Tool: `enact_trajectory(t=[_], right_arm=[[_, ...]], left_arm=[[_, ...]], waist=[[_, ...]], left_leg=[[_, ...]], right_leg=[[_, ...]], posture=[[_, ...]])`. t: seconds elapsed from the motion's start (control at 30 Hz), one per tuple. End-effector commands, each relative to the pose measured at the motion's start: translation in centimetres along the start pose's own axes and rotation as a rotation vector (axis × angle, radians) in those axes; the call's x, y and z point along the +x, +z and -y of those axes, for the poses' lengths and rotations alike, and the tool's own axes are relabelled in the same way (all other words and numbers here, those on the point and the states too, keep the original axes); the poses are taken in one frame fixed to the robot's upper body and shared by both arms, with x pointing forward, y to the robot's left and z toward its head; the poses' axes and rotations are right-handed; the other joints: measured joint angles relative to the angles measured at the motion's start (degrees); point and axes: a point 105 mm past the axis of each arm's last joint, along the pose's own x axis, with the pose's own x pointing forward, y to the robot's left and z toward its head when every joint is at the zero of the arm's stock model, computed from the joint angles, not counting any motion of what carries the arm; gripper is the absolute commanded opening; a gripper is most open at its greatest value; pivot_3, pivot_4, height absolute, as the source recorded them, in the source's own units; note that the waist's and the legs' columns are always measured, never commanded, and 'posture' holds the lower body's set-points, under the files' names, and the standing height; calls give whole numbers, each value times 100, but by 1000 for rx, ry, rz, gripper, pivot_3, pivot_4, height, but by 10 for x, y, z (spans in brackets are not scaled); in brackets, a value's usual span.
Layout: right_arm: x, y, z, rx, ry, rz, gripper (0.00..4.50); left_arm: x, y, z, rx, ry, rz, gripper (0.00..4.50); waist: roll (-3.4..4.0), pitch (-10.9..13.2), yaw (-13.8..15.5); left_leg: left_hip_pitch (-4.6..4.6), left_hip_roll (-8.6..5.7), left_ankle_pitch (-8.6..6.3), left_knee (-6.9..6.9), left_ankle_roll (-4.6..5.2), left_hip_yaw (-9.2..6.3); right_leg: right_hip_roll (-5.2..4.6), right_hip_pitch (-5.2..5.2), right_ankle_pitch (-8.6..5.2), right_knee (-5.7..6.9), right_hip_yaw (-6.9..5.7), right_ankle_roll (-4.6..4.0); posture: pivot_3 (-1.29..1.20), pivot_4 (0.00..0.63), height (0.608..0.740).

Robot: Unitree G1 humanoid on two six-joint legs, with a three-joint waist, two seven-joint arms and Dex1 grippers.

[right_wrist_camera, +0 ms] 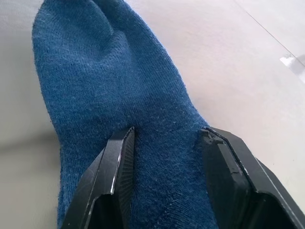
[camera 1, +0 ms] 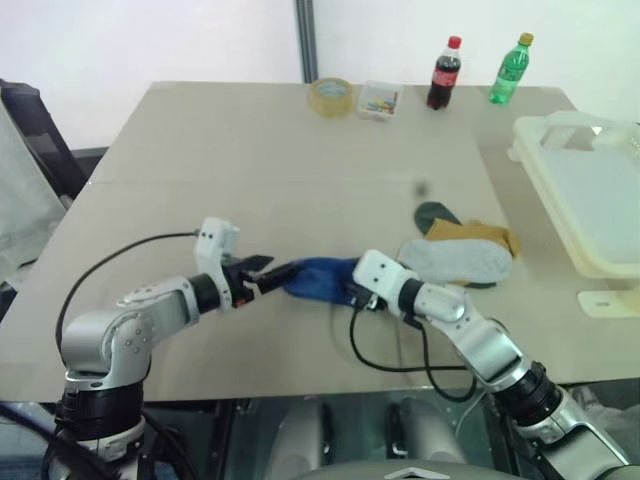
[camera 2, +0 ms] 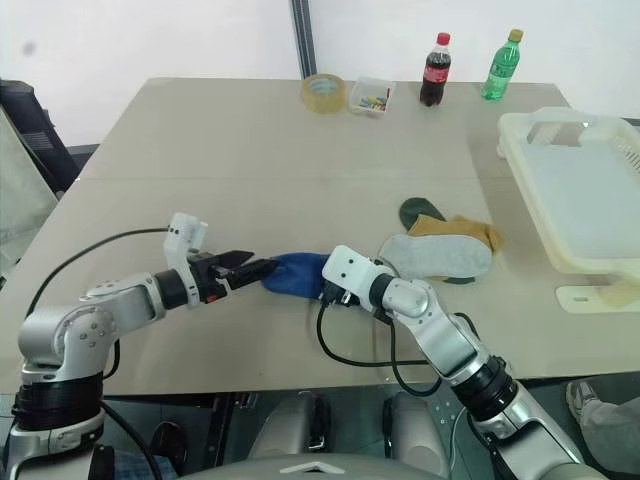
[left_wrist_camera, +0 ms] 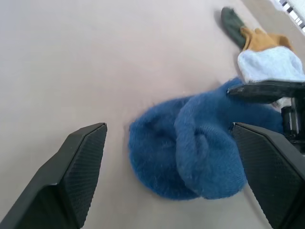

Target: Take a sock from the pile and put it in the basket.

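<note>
Two grippers met at the blue sock [camera 1: 318, 277] in the lower middle of the frame, left of the pile [camera 1: 462, 250]. Right gripper [right_wrist_camera: 167, 157] stood part open over its flat knit; left gripper [left_wrist_camera: 171, 157] stood wide apart beside it. Soft, light and limp, it would best be held mid-fold. Basket [camera 1: 560, 190] sat far right.

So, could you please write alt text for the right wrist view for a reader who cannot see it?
A bright blue knit sock lies on a beige table, and the right gripper has its two black fingers part open at the sock's near end, one over its middle and one at its right edge. The rest of the sock stretches away from the gripper across the tabletop.
</note>
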Motion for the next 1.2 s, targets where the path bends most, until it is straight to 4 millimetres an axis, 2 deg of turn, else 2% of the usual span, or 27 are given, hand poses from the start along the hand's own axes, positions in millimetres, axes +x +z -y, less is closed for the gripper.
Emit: enact_trajectory(t=[0.03, 0.2, 0.37, 0.43, 0.5, 0.57, 0.73, 0.93, 1.07, 1.2], right_arm=[[1, -28, -5, 14, 11, -115, 2222], [2, -28, -4, -11, 7, -120, 2222], [4, -29, -3, -23, 3, -124, 2222], [4, -29, -2, -26, 4, -125, 2222], [4, -29, -2, -42, 8, -127, 2222], [4, -29, -1, -53, 13, -128, 2222], [6, -27, -1, -81, 22, -120, 2222], [5, -27, -1, -86, 13, -124, 2222], [6, -29, 0, -103, 5, -129, 2222], [7, -23, 4, -115, -11, -115, 2222]], left_arm=[[8, 2, -4, 27, 1, 0, 4468], [16, 1, -10, 33, -18, -40, 4468], [18, -10, 5, -74, -157, -107, 4468], [19, -7, 12, -128, -218, -96, 4468], [19, 12, 25, -263, -352, -14, 4468], [16, 20, 30, -330, -424, -5, 4468], [13, 27, 33, -414, -490, -11, 4468], [6, 41, 37, -470, -549, 55, 4468], [0, 39, 48, -484, -613, 40, 4468], [5, 37, 51, -500, -617, 40, 4468]], waist=[[-3, -4, 9], [6, -13, 6], [7, -13, -3], [7, -14, 0], [8, -15, 5], [2, -13, 0], [0, -10, -12], [-1, -10, -14], [0, -10, -15], [-1, -10, -14]], left_leg=[[2, 0, 0, 0, 0, 0], [22, -1, -7, -1, 12, 4], [61, 1, -12, -10, 18, 9], [71, 1, -13, -12, 19, 10], [74, 1, -13, -12, 19, 8], [74, -3, -13, -8, 20, 5], [74, -5, -12, -10, 20, 3], [74, -3, -11, -10, 17, 1], [74, -3, -7, -10, 9, -1], [74, -5, -6, -10, 7, -1]], right_leg=[[-1, 2, 0, 1, 0, 0], [-1, 12, 0, 3, 2, -3], [-4, 44, -4, 0, 7, -8], [-9, 51, -11, 0, 7, -19], [-37, 56, -11, 0, 5, -19], [-39, 59, -8, 1, -4, -13], [-10, 64, -2, 0, -4, -1], [-39, 64, -2, 0, 0, -2], [-43, 67, -2, 0, 4, -2], [-46, 68, -2, -1, 8, -2]], posture=[[0, 150, 735], [0, 150, 735], [0, 150, 735], [0, 150, 735], [0, 150, 735], [0, 150, 735], [0, 150, 735], [0, 150, 735], [0, 150, 735], [0, 150, 735]])
